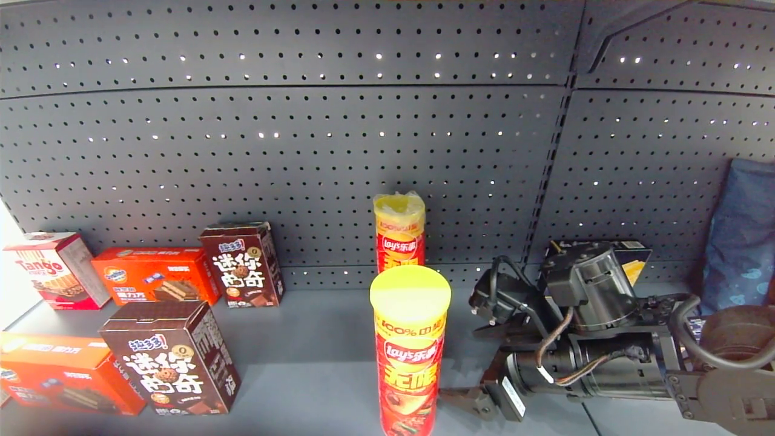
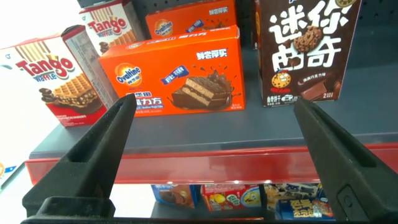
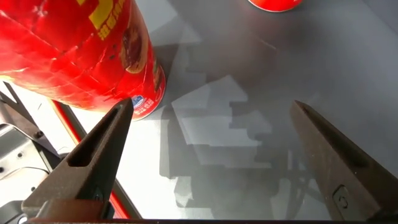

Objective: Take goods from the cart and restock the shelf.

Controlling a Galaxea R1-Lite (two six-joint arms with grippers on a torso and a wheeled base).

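The right gripper (image 1: 478, 363) is wide open and holds nothing, low over the shelf (image 1: 315, 339), and a red can (image 1: 410, 357) stands just beside it at 9 o'clock. A second can (image 1: 399, 233) stands farther back, at 12 o'clock from the first, with snack boxes (image 1: 172, 357) well apart at 9 o'clock. The left gripper (image 2: 214, 102) is wide open and empty too, facing an orange box (image 2: 174, 74) on the shelf.

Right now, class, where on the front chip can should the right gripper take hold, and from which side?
Probably its mid-body, from the robot's right: the front chip can stands upright, a round tube, and the open right gripper sits beside it there.
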